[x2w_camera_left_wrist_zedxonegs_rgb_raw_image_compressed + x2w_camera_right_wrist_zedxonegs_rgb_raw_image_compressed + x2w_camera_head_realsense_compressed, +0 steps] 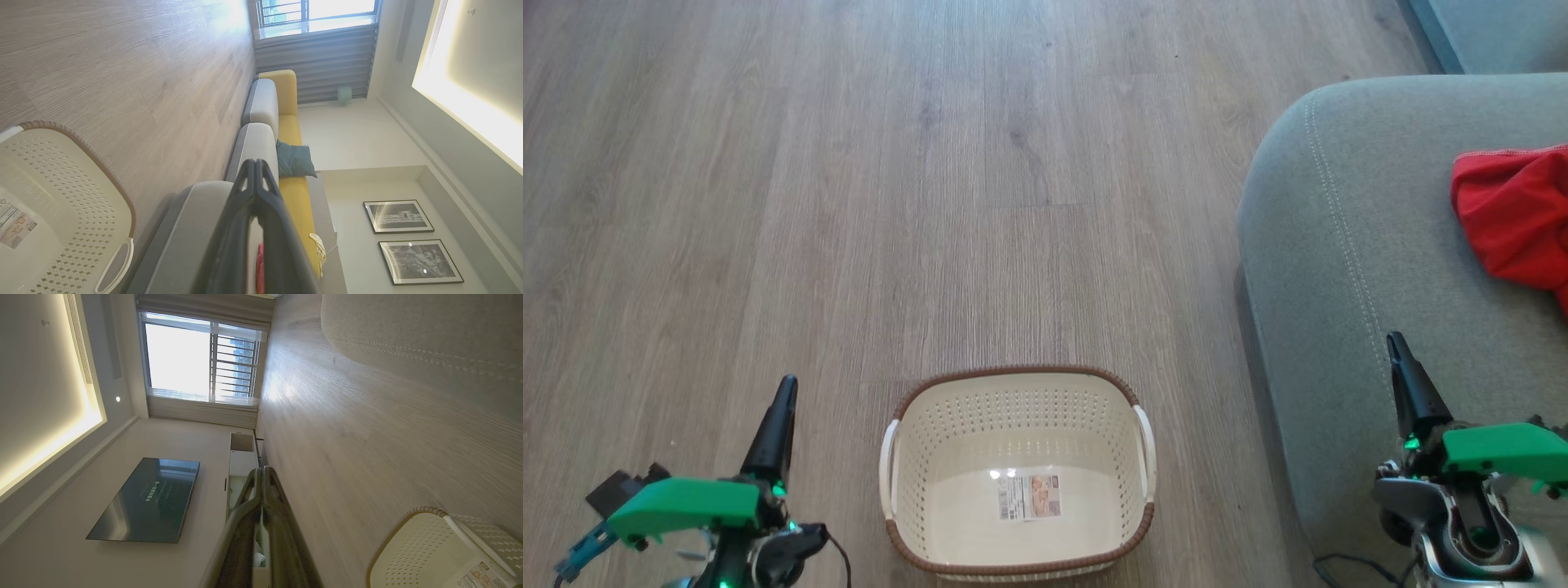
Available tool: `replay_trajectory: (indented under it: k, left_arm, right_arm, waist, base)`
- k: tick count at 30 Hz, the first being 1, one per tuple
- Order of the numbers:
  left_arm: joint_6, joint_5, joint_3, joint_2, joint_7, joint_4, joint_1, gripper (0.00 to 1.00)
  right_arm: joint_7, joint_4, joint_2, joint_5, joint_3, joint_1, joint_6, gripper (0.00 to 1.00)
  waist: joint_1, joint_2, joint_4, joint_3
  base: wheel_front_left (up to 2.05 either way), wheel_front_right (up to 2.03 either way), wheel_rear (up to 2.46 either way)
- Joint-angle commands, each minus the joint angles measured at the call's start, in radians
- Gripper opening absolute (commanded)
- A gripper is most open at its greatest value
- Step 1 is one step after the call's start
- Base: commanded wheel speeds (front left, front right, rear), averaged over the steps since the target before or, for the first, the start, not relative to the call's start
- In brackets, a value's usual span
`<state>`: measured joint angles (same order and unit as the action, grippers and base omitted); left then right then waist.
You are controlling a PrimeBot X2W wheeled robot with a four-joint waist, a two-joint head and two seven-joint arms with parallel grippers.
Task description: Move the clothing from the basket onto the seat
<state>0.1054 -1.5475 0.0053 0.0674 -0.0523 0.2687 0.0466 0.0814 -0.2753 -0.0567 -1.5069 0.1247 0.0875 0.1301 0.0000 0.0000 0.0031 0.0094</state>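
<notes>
- Dark-fingered left pincer (785,390) and right pincer (1396,346) are both pressed shut, gripping nothing, and flank the basket.
- Between them, the laundry basket (1013,372) sits empty on the wooden floor (849,204).
- Red clothing (1511,212) lies on the grey-green seat (1339,245), so the job looks done, which would explain the idle arms.

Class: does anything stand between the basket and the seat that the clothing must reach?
Nothing visible does: bare floor separates the basket from the seat. The clothing already lies on the seat.
</notes>
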Motion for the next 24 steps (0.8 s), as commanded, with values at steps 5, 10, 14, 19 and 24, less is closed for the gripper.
replay_trajectory:
  k: [5, 10, 14, 19, 24]
  left_arm:
    - [0.020, -0.069, 0.059, 0.013, -0.020, -0.026, 0.057, 0.00]
    - [0.025, -0.094, 0.068, 0.012, -0.029, -0.025, 0.058, 0.00]
    - [0.025, -0.093, 0.070, 0.010, -0.030, -0.025, 0.058, 0.00]
    - [0.025, -0.091, 0.073, 0.009, -0.032, -0.025, 0.058, 0.00]
    - [0.025, -0.089, 0.075, 0.007, -0.034, -0.025, 0.059, 0.00]
  right_arm:
    - [0.025, 0.031, 0.005, -0.072, -0.012, 0.021, 0.001, 0.00]
    - [0.033, 0.031, 0.006, -0.101, -0.010, 0.021, 0.001, 0.00]
    - [0.033, 0.031, 0.006, -0.101, -0.010, 0.021, 0.001, 0.00]
    - [0.033, 0.031, 0.006, -0.101, -0.010, 0.021, 0.001, 0.00]
    - [0.033, 0.031, 0.006, -0.101, -0.010, 0.021, 0.001, 0.00]
  waist:
    - [0.0000, 0.0000, -0.002, -0.004]
    - [0.0000, 0.0000, -0.003, -0.006]
    - [0.0000, 0.0000, -0.003, -0.006]
    - [0.0000, 0.0000, -0.003, -0.006]
    - [0.0000, 0.0000, -0.003, -0.006]
  base:
    - [0.00, 0.00, 0.00]
    - [0.00, 0.00, 0.00]
    - [0.00, 0.00, 0.00]
    - [0.00, 0.00, 0.00]
    - [0.00, 0.00, 0.00]
